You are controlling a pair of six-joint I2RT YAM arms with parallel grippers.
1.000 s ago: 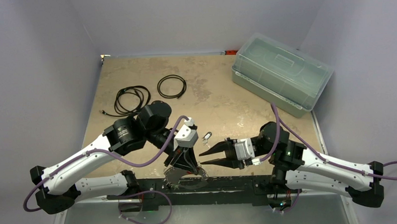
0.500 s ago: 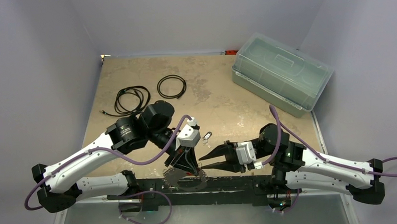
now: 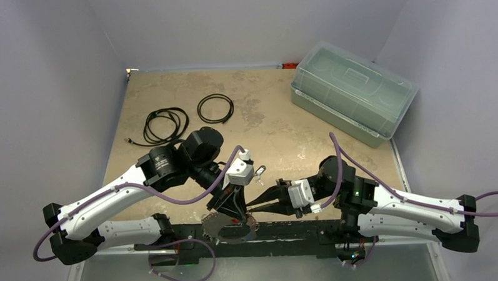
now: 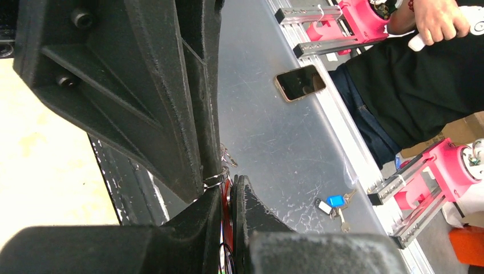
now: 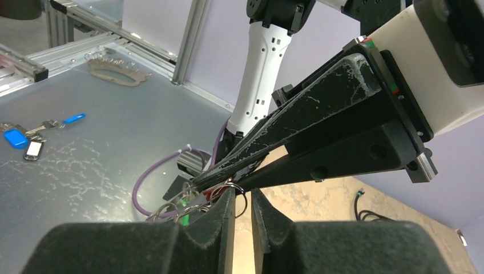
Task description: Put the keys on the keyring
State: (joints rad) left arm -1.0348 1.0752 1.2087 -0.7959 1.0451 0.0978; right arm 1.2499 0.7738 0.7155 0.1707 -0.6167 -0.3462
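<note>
My left gripper [image 3: 235, 210] points down over the table's near edge, shut on a red key [image 4: 226, 214]. The keyring [image 3: 227, 225], a pale bumpy oval loop, hangs below it. In the right wrist view a green key [image 5: 184, 214] and several small split rings dangle beside the red key [image 5: 211, 193]. My right gripper [image 3: 252, 207] reaches in from the right to the left fingertips. Its jaws stand narrowly apart, and one small metal ring [image 5: 245, 201] sits in the gap against the left-hand pad. That ring [image 4: 216, 180] shows at the tip of the right gripper's finger.
A clear lidded box [image 3: 354, 96] stands at the back right. Two black cable coils [image 3: 215, 108] [image 3: 164, 123] lie at the back left. A small metal piece [image 3: 259, 171] rests mid-table. Below the table, a blue-tagged key bunch [image 4: 334, 202] and a phone [image 4: 299, 83] lie on grey metal.
My right gripper has narrowed its jaws. The left gripper and hanging keyring shifted slightly toward the near edge.
</note>
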